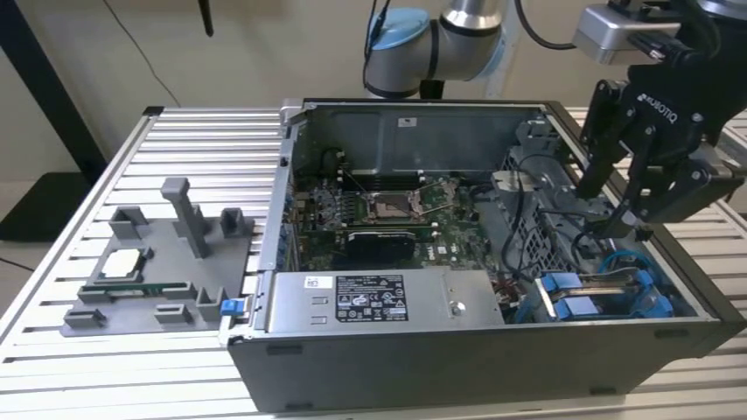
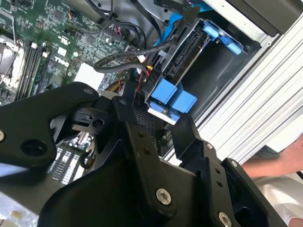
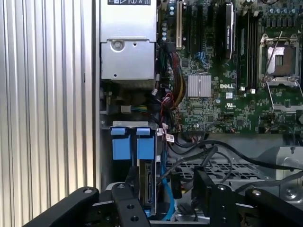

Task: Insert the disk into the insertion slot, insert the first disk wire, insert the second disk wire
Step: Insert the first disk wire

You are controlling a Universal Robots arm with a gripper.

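Although the white label (image 1: 371, 299) on the grey power supply box (image 1: 467, 302) bears print, none is legible enough to record. Loose black cables (image 1: 517, 249) lie beside the disk (image 1: 583, 302), which is seated in its blue carrier in the bay at the exterior view's right. The gripper (image 1: 610, 214) is above the disk with jaws apart and empty; any plug is judged to need a square, gentle entry.

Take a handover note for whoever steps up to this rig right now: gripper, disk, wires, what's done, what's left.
Gripper: open, holding nothing, hanging low over the drive bay at the exterior view's right end of the computer case.
Disk: in its blue carrier, standing in the insertion slot.
Wires: a black cable and a blue cable run beside the disk; I cannot tell whether either is plugged in.
Done: the disk appears inserted.
Left: both disk wires, unless a close check shows them seated.
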